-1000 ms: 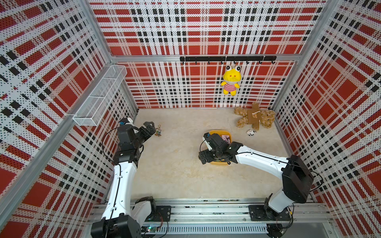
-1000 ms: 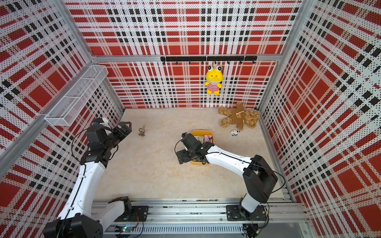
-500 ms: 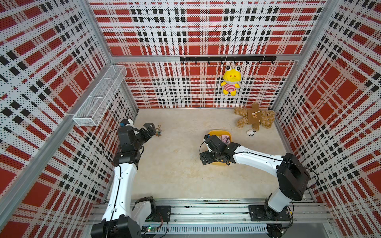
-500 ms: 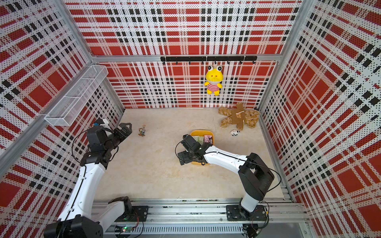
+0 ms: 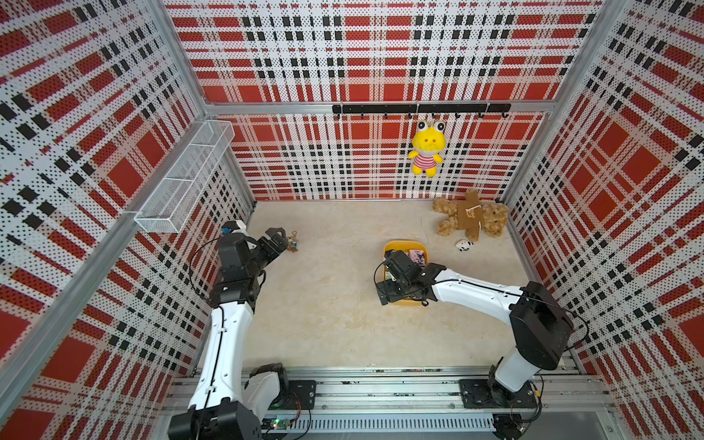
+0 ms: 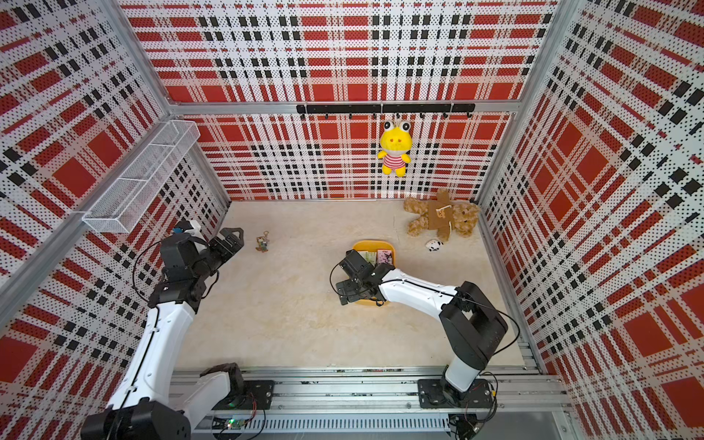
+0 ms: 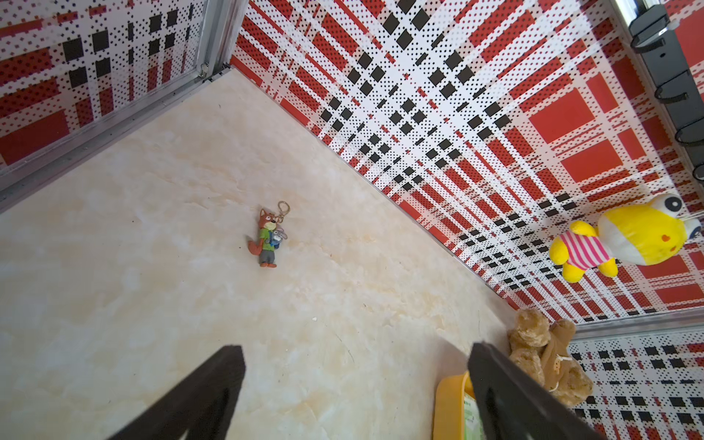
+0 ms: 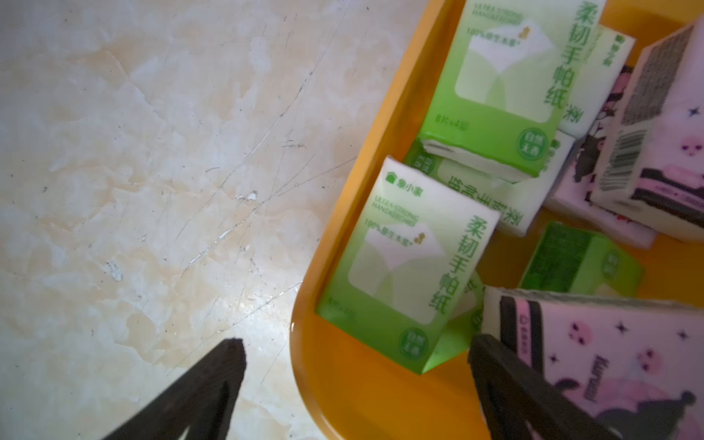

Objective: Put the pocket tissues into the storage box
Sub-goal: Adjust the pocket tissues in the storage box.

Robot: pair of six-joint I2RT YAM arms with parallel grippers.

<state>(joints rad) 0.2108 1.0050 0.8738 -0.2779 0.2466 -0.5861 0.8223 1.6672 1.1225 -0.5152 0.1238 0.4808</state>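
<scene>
Step in hand, by judgement: lowering the open, empty right gripper at the storage box (image 5: 400,242), set right of centre on the table (image 5: 324,304).

Right gripper (image 8: 356,341): jaws spread wide, pinching nothing, hanging low astride the box's left rim, partly over bare table and partly over a pink pack (image 8: 609,362).

Pocket tissues (image 8: 404,266): green and pink packs inside the box, overlapped and tilted against one another. Exact count not readable. No pack visible loose on the table in both top views.

Left gripper (image 7: 356,346): jaws spread, empty, raised at the far left near the keychain charm (image 7: 268,238). Leave the charm alone.

Next move, probably: lift the right gripper straight up, clear of rim and packs. Then scan the table for any remaining pack. If none found, treat loading as complete.
</scene>
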